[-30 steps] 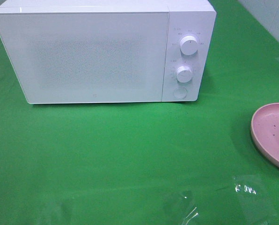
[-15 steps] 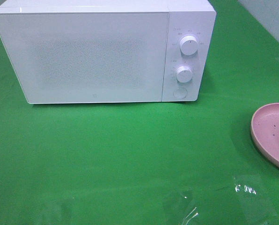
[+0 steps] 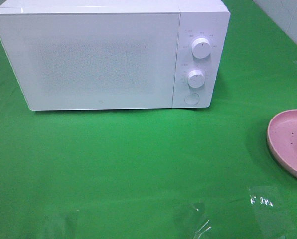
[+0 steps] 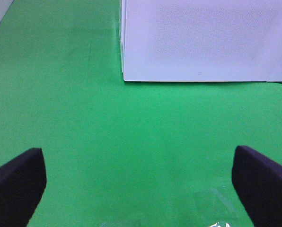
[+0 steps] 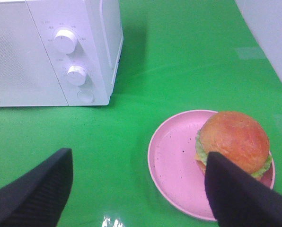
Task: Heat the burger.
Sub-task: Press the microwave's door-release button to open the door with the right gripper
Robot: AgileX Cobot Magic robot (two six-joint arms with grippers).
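You had bare green surface [image 3: 138, 159] all across the front of the microwave [image 3: 111, 55], open for passing. Its shut door [image 3: 88, 64] blocked the way in. The plate [image 3: 285, 137] and burger [image 5: 235, 142] stood at the right.

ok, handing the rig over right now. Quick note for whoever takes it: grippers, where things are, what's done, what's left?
Left gripper: open, empty, over the green table cover in front of the white box-shaped microwave.
Right gripper: open, empty, near the round pink plate.
Glossy golden-brown burger sits on that plate, right of the microwave.
Done: nothing visible; the microwave door is shut.
Left: open door, load burger, shut door, set the round white knobs.
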